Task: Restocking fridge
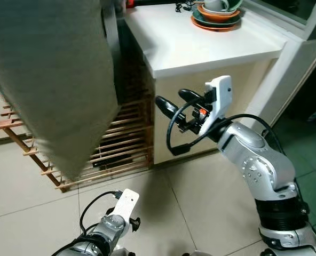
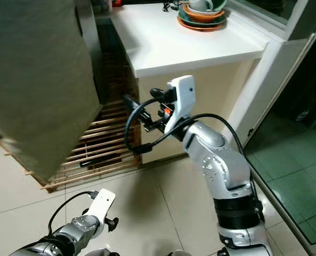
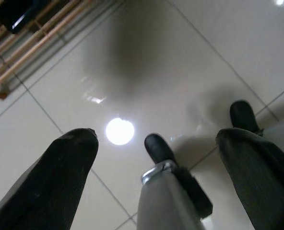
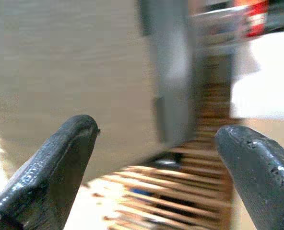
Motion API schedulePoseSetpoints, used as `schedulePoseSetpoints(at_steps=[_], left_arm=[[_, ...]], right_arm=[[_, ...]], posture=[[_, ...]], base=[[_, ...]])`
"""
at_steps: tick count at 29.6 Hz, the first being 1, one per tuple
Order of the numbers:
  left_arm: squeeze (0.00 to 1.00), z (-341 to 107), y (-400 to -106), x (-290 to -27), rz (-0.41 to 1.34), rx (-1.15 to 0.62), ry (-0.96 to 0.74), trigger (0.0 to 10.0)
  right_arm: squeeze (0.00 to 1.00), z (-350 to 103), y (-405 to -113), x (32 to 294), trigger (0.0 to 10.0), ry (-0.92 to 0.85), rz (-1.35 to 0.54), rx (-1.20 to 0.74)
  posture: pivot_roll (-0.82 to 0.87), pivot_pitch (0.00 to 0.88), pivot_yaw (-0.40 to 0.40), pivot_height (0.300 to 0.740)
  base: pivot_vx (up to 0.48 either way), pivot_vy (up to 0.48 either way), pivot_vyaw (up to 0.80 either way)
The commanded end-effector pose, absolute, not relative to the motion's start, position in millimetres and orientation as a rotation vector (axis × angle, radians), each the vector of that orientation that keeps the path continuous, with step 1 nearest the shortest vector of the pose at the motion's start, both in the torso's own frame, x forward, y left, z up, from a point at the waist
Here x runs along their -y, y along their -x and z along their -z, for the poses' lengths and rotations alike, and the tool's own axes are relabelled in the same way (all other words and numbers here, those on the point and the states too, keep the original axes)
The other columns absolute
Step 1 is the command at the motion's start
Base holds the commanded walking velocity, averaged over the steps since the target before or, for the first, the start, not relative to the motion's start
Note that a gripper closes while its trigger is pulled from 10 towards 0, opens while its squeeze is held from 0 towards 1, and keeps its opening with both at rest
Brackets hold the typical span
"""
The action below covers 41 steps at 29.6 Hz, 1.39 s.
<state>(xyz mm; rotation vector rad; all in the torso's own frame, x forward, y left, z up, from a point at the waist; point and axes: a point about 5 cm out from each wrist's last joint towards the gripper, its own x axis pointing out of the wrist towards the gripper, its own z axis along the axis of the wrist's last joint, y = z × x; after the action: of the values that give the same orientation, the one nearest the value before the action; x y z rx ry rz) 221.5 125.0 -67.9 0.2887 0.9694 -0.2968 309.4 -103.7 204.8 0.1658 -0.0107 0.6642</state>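
The fridge [image 1: 51,80] has an olive-grey front and fills the upper left, with a dark grey side edge [image 1: 111,37]. My right gripper [image 1: 171,98] is raised at counter height, pointing left toward that edge and still short of it. It is open with nothing between its fingers [image 4: 60,158]; the right wrist view looks past them at the fridge's grey edge [image 4: 168,72]. My left gripper [image 3: 156,139] hangs low over the floor tiles, open and empty.
A slatted wooden rack [image 1: 126,138] stands on the floor between the fridge and a white counter [image 1: 200,42]. Stacked bowls [image 1: 216,13] sit at the counter's back. A glass door [image 2: 291,133] is on the right. Pale tiled floor [image 1: 190,213] lies below.
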Motion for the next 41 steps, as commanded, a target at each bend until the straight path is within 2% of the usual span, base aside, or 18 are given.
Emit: schedulePoseSetpoints(at_steps=[1, 2, 3, 4, 5, 6, 7, 8, 9, 11, 12, 14, 15, 22, 35, 41], left_arm=[[0.00, 51.9, -244.2, -115.4, 0.284, -0.823, -0.279, 10.0], [0.00, 51.9, -244.2, -115.4, 0.284, -0.823, -0.279, 10.0], [0.00, 27.8, -271.7, -113.7, 0.210, -0.632, -0.210, 10.0], [0.00, 27.8, -271.7, -113.7, 0.210, -0.632, -0.210, 10.0], [0.00, 18.8, -280.4, -116.0, 0.175, -0.567, -0.179, 10.0], [0.00, -2.1, -298.0, -130.2, 0.131, -0.426, -0.110, 10.0], [0.00, -2.1, -298.0, -130.2, 0.131, -0.426, -0.110, 10.0], [0.00, -21.1, -311.5, -146.4, 0.110, -0.331, -0.077, 10.0], [0.00, -71.7, -335.6, -161.4, 0.090, -0.126, 0.018, 10.0], [0.00, -87.1, -340.3, -164.0, 0.089, -0.068, 0.047, 10.0], [0.00, -112.5, -346.2, -157.3, 0.106, 0.019, 0.072, 10.0], [0.00, -126.0, -348.2, -152.5, 0.119, 0.063, 0.078, 10.0], [0.00, -140.7, -349.6, -141.0, 0.152, 0.118, 0.074, 10.0], [0.00, -164.4, -339.6, -111.0, 0.332, 0.214, 0.063, 10.0], [0.00, -166.8, -328.0, -93.3, 0.442, 0.193, 0.050, 10.0], [0.00, -164.4, -327.6, -86.1, 0.491, 0.172, 0.051, 10.0]], right_arm=[[0.00, -195.3, -327.0, 139.4, 10.0, 0.029, -0.379, 0.046], [0.00, -195.3, -327.0, 139.4, 10.0, 0.029, -0.379, 0.046], [0.00, -182.1, -331.5, 176.5, 10.0, 0.052, -0.124, 0.035], [0.00, -182.1, -331.5, 176.5, 10.0, 0.052, -0.124, 0.035], [0.00, -177.4, -330.3, 187.8, 10.0, 0.021, -0.052, 0.022], [0.00, -164.6, -323.8, 207.4, 10.0, 0.040, 0.080, -0.004], [0.00, -164.6, -323.8, 207.4, 10.0, 0.040, 0.080, -0.004], [0.00, -158.3, -319.6, 212.6, 10.0, 0.037, 0.111, -0.012], [0.00, -150.1, -311.9, 217.6, 10.0, 0.024, 0.154, -0.013], [0.00, -148.2, -309.8, 218.2, 10.0, 0.021, 0.164, -0.011], [0.00, -146.2, -307.5, 213.6, 10.0, 0.026, 0.154, 0.017], [0.00, -145.4, -306.5, 210.0, 10.0, 0.029, 0.142, 0.034], [0.00, -141.5, -307.1, 202.7, 10.0, 0.029, 0.120, 0.047], [0.00, -141.3, -311.3, 190.2, 10.0, -0.017, 0.092, 0.105], [0.00, -149.0, -315.7, 187.9, 10.0, 0.019, 0.056, 0.168], [0.00, -149.3, -313.6, 188.4, 10.0, 0.026, 0.066, 0.186]], posture=[[-0.09, 0.000, 0.004, 0.740], [-0.09, 0.000, 0.004, 0.740], [-0.09, 0.000, 0.009, 0.740], [-0.09, 0.000, 0.009, 0.740], [-0.09, 0.000, 0.014, 0.740], [-0.09, 0.000, 0.014, 0.740], [-0.09, 0.000, 0.014, 0.740], [-0.09, 0.000, 0.018, 0.740], [-0.09, 0.000, 0.018, 0.740], [-0.09, 0.000, 0.018, 0.740], [-0.09, 0.000, 0.034, 0.740], [-0.09, 0.000, 0.034, 0.740], [-0.09, 0.000, 0.051, 0.740], [-0.08, 0.000, 0.066, 0.740], [-0.10, 0.000, 0.016, 0.740], [-0.12, 0.000, 0.022, 0.740]], base=[[0.000, 0.000, 0.00], [0.000, 0.000, 0.00], [0.000, 0.000, 0.00], [0.000, 0.000, 0.00], [0.000, 0.000, 0.00], [0.000, 0.000, 0.00], [0.000, 0.000, 0.00], [0.000, 0.000, 0.00], [0.000, 0.000, 0.00], [0.000, 0.000, 0.00], [0.000, 0.000, 0.00], [0.000, 0.000, 0.00], [0.000, 0.000, 0.00], [0.000, 0.000, -0.62], [0.000, 0.000, -0.72], [0.447, 0.000, -0.72]])
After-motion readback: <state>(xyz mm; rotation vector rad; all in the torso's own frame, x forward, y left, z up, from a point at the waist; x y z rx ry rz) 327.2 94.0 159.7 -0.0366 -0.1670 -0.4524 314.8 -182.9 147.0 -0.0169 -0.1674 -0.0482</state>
